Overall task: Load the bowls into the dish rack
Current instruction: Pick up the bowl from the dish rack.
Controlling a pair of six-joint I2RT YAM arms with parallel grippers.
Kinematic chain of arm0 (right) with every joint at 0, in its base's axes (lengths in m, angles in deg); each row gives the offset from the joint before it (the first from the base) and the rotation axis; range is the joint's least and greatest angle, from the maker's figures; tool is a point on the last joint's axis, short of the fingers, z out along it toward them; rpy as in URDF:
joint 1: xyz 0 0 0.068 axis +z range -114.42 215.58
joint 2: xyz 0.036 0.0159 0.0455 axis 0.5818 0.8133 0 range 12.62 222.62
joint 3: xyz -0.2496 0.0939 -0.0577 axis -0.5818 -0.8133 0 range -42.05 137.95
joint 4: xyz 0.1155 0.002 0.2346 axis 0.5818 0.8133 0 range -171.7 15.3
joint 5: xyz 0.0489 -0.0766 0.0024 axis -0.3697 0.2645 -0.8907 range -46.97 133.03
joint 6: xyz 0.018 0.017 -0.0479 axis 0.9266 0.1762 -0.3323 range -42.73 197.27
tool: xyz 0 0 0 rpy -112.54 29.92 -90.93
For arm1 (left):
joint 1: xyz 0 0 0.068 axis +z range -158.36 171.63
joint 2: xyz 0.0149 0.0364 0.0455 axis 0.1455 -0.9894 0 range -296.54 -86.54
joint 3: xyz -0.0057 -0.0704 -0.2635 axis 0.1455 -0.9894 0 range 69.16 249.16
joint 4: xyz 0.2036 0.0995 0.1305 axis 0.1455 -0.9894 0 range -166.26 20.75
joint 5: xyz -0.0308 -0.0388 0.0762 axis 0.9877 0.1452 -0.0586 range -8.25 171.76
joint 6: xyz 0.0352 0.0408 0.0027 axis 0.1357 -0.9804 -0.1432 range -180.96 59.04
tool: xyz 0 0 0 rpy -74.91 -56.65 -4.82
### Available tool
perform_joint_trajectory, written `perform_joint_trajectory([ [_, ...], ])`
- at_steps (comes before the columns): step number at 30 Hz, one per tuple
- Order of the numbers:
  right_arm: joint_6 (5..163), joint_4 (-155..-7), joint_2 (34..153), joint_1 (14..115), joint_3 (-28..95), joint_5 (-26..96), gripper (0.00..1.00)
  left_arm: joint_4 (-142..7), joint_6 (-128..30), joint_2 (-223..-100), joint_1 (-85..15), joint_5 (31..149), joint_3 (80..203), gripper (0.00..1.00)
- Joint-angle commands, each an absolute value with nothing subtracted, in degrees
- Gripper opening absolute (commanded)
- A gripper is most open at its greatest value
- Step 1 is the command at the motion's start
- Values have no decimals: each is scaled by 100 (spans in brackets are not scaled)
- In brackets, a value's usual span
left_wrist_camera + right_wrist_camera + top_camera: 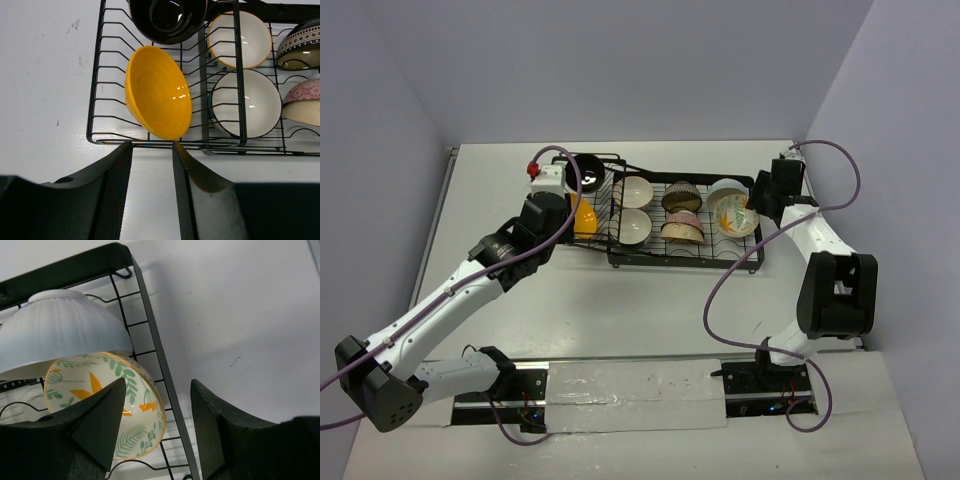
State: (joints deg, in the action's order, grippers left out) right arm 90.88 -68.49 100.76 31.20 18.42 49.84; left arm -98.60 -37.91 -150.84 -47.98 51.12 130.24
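White table [620, 320], one dish rack [202, 85], eight bowls [636, 226] inside

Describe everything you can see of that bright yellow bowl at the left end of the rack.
The bright orange-yellow glossy bowl looks like glazed ceramic: round, plain, with no chips showing. It stands steeply tilted on its edge in the left section of the black wire dish rack, propped by the wires. A glossy black bowl sits just behind it; whether they touch is unclear. The left pincer hovers open right in front of it, not gripping it.
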Motion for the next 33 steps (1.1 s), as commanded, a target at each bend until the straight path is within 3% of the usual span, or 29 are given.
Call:
perform_joint_trajectory([
  [1,9019,-6852,10191,3048,2132,4734,62,-9659,-3872,-15088,-4818,5117,13068,43],
  [15,9046,-6870,10464,2987,2150,4409,41,-9650,-3890,-15079,-4818,5161,13068,43],
  [22,9010,-6835,10385,2987,2132,4374,24,-9650,-3881,-15053,-4818,5187,13068,44],
  [33,8905,-6703,10104,2978,2132,4330,18,-9650,-3881,-15035,-4818,5205,13059,44],
])
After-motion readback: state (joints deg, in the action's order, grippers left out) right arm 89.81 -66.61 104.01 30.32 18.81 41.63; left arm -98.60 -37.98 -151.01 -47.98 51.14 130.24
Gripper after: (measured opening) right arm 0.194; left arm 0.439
